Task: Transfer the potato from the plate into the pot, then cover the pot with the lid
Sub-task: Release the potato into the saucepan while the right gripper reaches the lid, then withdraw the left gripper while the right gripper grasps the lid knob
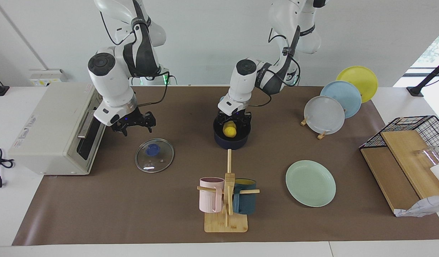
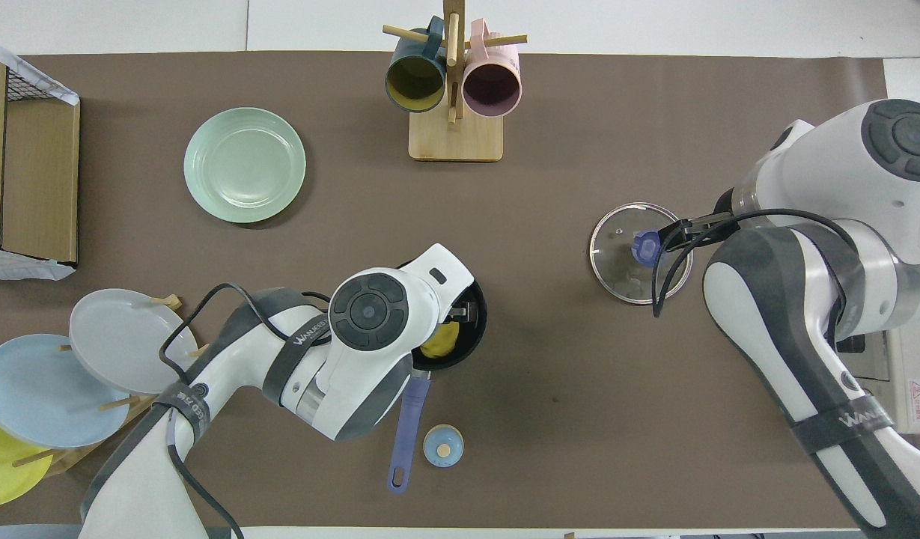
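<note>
Jaws of the left gripper point(image 1: 230, 125) are spread wide just above the potato point(image 1: 229, 130), low inside the pot point(image 1: 232, 141), which stands mid-worktop with its long handle point(image 2: 409, 430) pointing toward the robots. Whether the potato rests on the pot's bottom cannot be told. A small blue-and-tan object point(image 2: 442, 445) lies just beside that handle. Nearer the right arm's end lies the lid point(image 1: 154, 155), flat on the worktop point(image 1: 133, 207), blue knob up; the right gripper point(image 1: 135, 123) hangs over its edge, apart from it, jaws spread. Farther from the robots, the mint-green plate point(image 1: 310, 182) sits bare beside the mug rack point(image 1: 226, 200).
</note>
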Tool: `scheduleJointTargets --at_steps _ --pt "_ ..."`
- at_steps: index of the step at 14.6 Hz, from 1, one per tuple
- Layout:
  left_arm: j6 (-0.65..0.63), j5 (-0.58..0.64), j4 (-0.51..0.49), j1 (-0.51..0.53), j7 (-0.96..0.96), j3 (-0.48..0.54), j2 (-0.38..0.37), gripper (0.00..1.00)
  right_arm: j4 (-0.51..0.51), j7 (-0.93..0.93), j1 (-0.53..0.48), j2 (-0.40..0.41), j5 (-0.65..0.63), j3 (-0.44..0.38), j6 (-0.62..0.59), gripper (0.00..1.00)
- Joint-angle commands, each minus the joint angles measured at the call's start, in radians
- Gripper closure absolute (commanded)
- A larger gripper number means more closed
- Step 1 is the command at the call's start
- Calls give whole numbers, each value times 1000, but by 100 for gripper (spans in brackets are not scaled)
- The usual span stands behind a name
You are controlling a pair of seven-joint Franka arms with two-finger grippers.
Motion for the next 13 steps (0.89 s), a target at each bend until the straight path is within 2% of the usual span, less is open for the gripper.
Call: scheduleJointTargets --at_steps 1,3,5,7,9,13 --pt "-208 14 135 87 73 1 -39 0 -75 -19 21 -4 13 2 121 0" --pt "-346 3 244 164 119 -2 -54 0 -109 -25 18 12 13 2 169 0" --pt "-406 3 303 213 128 -3 -74 0 -109 -63 13 38 13 2 202 0" --pt "-419 -1 303 265 156 -3 -123 0 -105 -82 7 78 13 0 239 0" --pt "-495 -9 321 323 241 7 -172 0 -106 -108 1 110 13 2 288 0" --pt "-627 0 366 425 401 4 -199 0 -108 -108 2 141 13 0 316 0"
